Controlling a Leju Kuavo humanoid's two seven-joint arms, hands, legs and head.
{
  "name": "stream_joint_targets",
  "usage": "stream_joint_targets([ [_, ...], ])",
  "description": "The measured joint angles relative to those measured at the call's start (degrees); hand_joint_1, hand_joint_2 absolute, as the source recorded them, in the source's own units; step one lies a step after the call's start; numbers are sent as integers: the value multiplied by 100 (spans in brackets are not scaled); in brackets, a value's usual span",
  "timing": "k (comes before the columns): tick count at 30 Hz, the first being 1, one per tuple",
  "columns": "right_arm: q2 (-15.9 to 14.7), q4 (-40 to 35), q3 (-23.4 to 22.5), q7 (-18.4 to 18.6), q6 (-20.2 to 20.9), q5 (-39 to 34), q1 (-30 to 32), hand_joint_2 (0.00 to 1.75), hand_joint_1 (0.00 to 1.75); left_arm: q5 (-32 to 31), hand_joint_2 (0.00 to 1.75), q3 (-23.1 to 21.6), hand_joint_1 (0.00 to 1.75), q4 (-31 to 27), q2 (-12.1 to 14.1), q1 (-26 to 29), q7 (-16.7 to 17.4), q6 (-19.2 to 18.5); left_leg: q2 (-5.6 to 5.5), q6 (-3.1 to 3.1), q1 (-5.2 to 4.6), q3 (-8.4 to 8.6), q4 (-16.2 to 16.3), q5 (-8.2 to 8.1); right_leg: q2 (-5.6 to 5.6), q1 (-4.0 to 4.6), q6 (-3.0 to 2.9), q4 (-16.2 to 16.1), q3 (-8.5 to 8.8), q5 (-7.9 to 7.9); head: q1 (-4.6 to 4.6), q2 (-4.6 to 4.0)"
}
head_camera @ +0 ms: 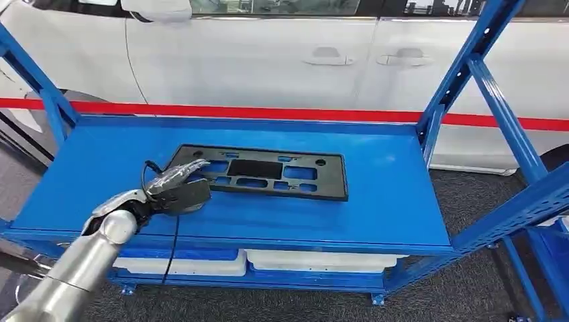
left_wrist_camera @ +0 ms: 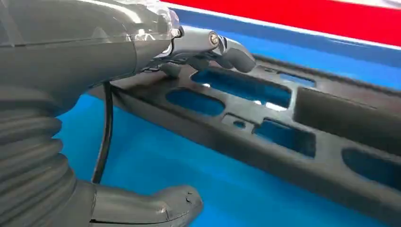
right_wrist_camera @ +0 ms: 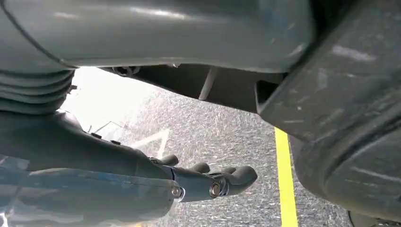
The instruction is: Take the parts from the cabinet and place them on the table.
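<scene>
**Left robot hand at the panel's end**

Car (head_camera: 268, 60), white, with a separate red band in front of it, stands behind the blue rack (head_camera: 500, 114); on the rack's shelf (head_camera: 100, 174) a black panel (head_camera: 268, 173) with cut-outs lies flat; the left robot hand (head_camera: 180, 190) is spread over the panel's left end, fingers (left_wrist_camera: 227, 47) above it and thumb (left_wrist_camera: 156, 205) apart, holding nothing; the right robot hand (right_wrist_camera: 208, 182) hangs over grey floor (right_wrist_camera: 227, 137), fingers loosely extended, holding nothing.

Head high; wrists close behind hands
</scene>
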Motion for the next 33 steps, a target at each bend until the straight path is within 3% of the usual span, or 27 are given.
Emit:
stream_joint_targets([
  [8, 0, 0, 44, 4, 4, 0, -5, 0, 0, -191, 175, -4, 0, 476, 96, -274, 53, -87, 0, -1, 0, 10, -1, -4, 5, 0, -2, 1, 17, -1, 0, 0],
  [17, 0, 0, 151, 20, 31, -13, -15, 0, 0, -1667, 175, -284, 0, 1278, 312, -648, 6, 258, 0, -10, -3, 18, -3, -6, 2, 8, -6, 6, 37, -4, 0, 0],
  [29, 0, 0, 179, 17, 28, -35, -16, 0, 0, -2079, 175, -428, 0, 1379, 315, -680, 101, 437, -2, -15, -2, 21, -6, -3, 6, 11, -7, 8, 38, -4, 0, 0],
  [30, 0, 0, 179, 17, 28, -42, -15, 0, 0, -2193, 175, -444, 37, 1379, 315, -671, 123, 483, -2, -15, -3, 20, -6, -3, 6, 11, -7, 8, 37, -4, 0, 0],
  [31, 0, 0, 181, 15, 28, -52, -15, 0, 0, -2308, 175, -461, 140, 1383, 315, -665, 127, 518, -1, -15, -3, 20, -6, -3, 7, 11, -7, 8, 36, -4, 0, 0],
  [33, 0, 0, 184, 9, 26, -61, -15, 0, 0, -2474, 175, -479, 141, 1394, 312, -665, 129, 555, -1, -15, -2, 19, -6, -3, 6, 11, -7, 8, 36, -4, 0, 0],
])
